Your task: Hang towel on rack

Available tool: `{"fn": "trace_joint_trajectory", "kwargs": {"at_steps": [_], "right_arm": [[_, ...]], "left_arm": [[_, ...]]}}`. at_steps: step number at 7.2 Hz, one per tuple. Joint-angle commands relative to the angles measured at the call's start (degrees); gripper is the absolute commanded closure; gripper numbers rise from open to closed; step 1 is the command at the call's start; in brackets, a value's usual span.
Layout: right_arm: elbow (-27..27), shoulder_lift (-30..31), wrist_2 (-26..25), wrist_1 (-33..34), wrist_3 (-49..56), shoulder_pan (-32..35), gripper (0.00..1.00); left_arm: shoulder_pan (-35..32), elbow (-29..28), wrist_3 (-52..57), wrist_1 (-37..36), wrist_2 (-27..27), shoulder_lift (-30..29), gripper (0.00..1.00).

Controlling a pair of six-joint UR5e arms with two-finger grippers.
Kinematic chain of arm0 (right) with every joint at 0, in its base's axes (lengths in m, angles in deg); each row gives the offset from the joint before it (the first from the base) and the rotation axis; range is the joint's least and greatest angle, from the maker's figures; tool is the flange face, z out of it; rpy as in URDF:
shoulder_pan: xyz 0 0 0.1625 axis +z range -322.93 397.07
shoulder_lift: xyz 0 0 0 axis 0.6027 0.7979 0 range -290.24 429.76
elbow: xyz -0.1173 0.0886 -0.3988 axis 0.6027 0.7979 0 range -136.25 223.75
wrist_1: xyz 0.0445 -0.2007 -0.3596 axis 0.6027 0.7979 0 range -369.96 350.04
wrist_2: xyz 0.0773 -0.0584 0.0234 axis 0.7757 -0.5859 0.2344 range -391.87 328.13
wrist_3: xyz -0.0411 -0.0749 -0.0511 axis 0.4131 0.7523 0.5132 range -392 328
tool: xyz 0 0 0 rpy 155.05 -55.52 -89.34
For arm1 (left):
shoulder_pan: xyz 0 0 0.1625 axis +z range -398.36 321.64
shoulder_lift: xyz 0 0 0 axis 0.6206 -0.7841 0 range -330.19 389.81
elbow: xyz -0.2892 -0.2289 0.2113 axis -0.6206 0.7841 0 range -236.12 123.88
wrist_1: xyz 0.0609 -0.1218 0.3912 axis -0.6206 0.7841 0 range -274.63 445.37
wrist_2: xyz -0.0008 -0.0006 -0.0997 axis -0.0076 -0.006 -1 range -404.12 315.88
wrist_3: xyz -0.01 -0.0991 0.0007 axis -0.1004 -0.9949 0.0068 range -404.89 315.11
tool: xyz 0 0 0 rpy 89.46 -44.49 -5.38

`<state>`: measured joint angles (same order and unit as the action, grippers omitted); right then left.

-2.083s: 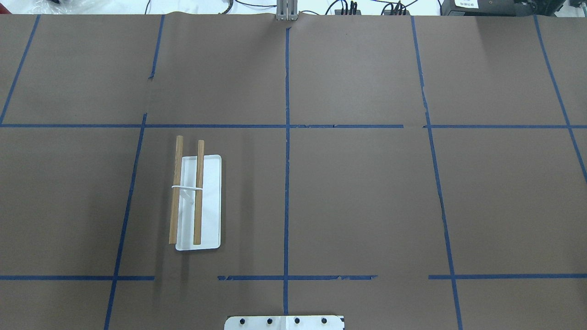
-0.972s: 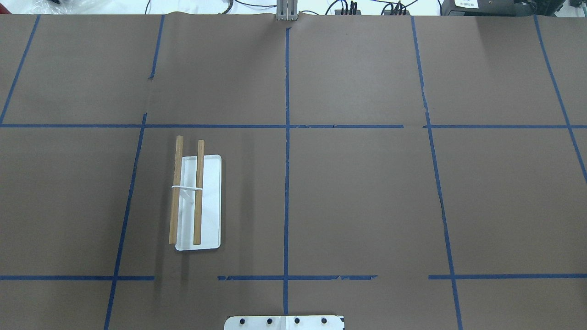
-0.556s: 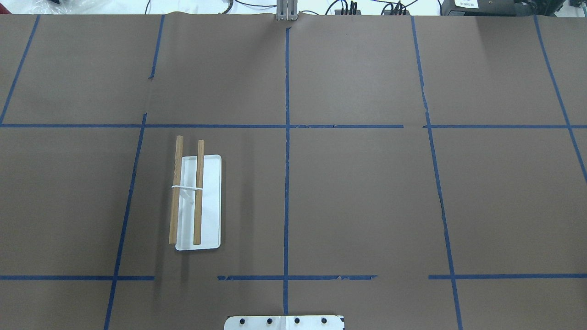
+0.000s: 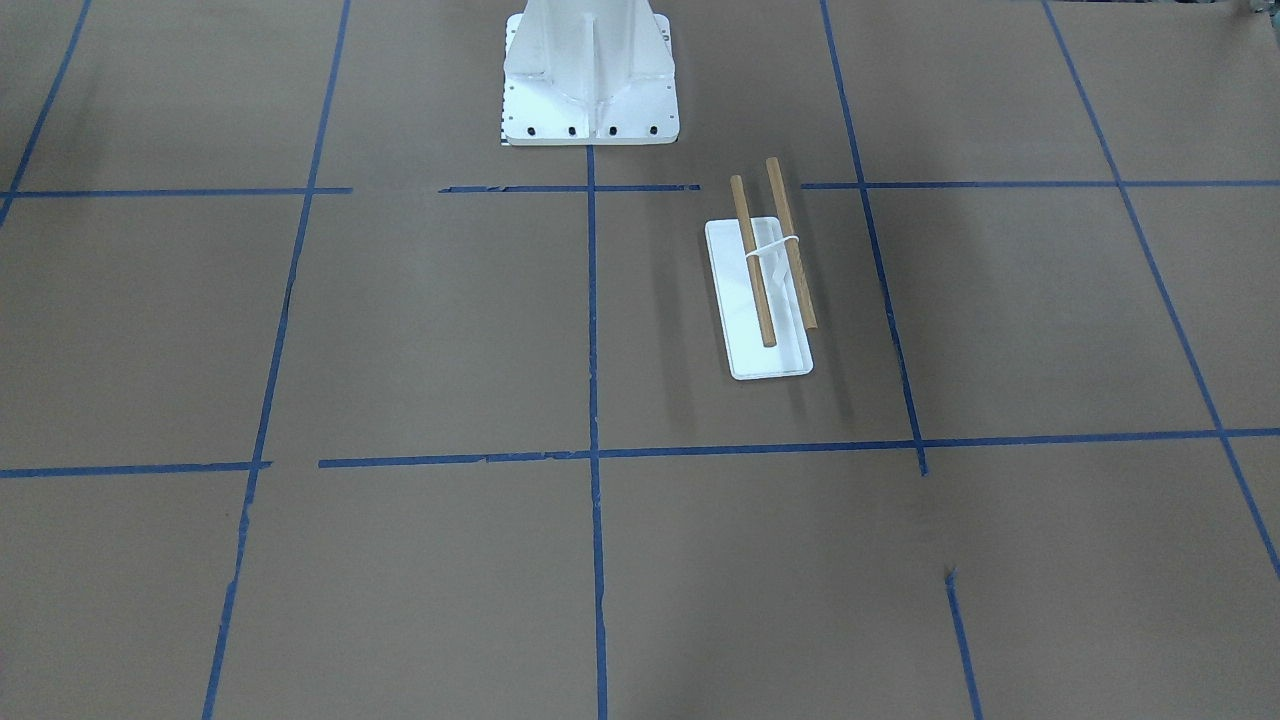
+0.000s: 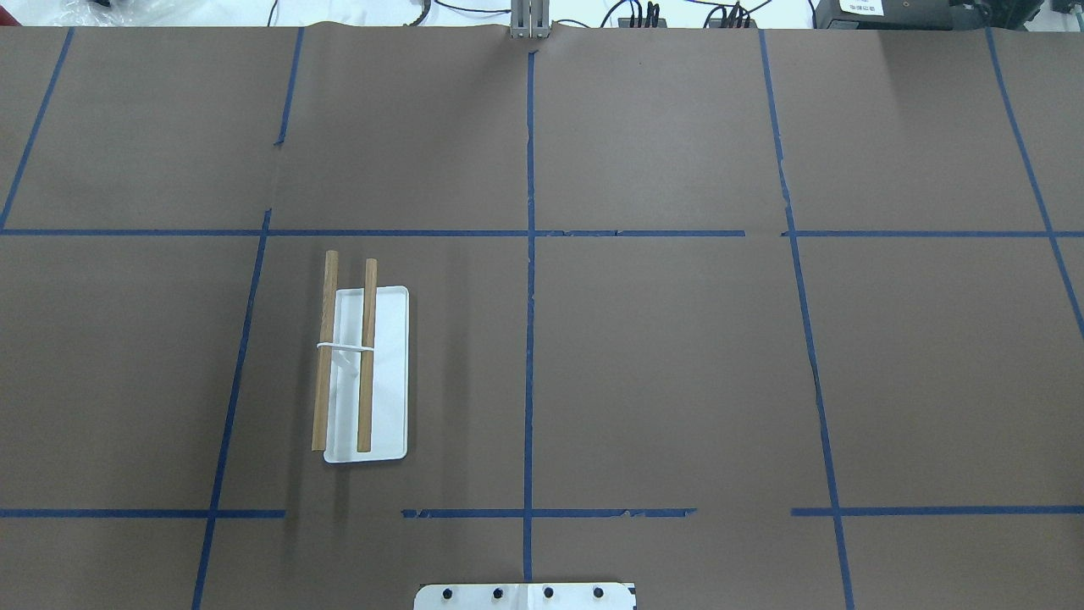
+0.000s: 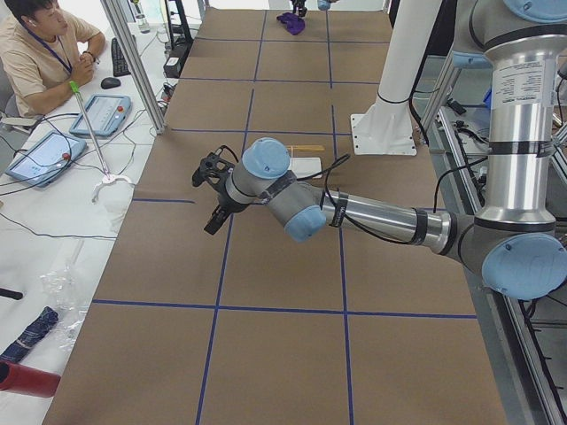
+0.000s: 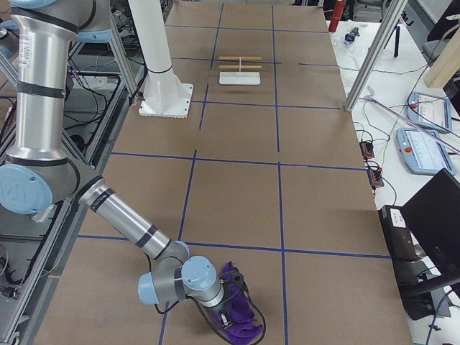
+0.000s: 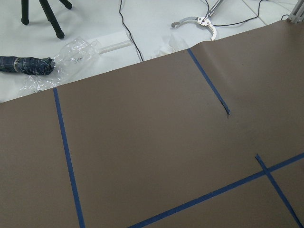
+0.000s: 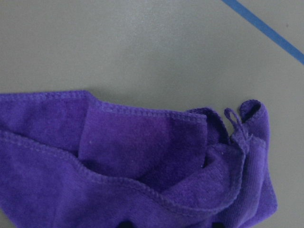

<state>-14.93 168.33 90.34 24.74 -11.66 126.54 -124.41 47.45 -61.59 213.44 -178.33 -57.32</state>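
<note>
The purple towel (image 7: 242,320) lies crumpled on the brown table at the robot's right end; it also shows far off in the exterior left view (image 6: 291,22). In the right wrist view the towel (image 9: 142,161) fills the lower half, its little loop (image 9: 236,124) at the right. My right gripper (image 7: 230,305) is low over it; two dark fingertips (image 9: 124,223) show apart at the bottom edge, astride the cloth. The rack (image 5: 366,373), bare, stands left of centre; it also shows in the front view (image 4: 762,295). My left gripper (image 6: 211,190) hovers over bare table; it is open.
The large white bolted pedestal (image 4: 590,75) stands at the robot's side of the table (image 5: 677,356), which is brown with blue tape lines. An operator (image 6: 40,49) sits beyond the far edge with tablets. An aluminium post (image 7: 374,57) stands at the operators' edge.
</note>
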Motion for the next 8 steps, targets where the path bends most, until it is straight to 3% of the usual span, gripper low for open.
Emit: {"fn": "trace_joint_trajectory", "kwargs": {"at_steps": [1, 3, 4, 5, 8], "right_arm": [[-1.6, -0.65, 0.22, 0.02, 0.13, 0.08, 1.0], [-5.64, -0.65, 1.97, 0.89, -0.39, 0.17, 1.0], [-9.66, -0.66, 4.24, 5.07, -0.39, 1.39, 1.0], [-17.1, -0.39, 5.4, 12.6, -0.39, 2.88, 1.0], [-46.69, 0.22, 6.46, 42.63, -1.09, 2.82, 1.0]], "left_arm": [[0.0, 0.15, 0.0, 0.07, 0.0, 0.21, 0.0], [0.0, -0.12, 0.0, -0.02, -0.09, 0.21, 0.0], [0.0, -0.2, 0.0, -0.02, -0.09, 0.21, 0.0], [0.09, -0.64, 0.0, -0.2, -0.09, -0.23, 0.0], [1.31, 0.32, -0.87, 3.72, 0.35, -1.02, 0.0]]}}
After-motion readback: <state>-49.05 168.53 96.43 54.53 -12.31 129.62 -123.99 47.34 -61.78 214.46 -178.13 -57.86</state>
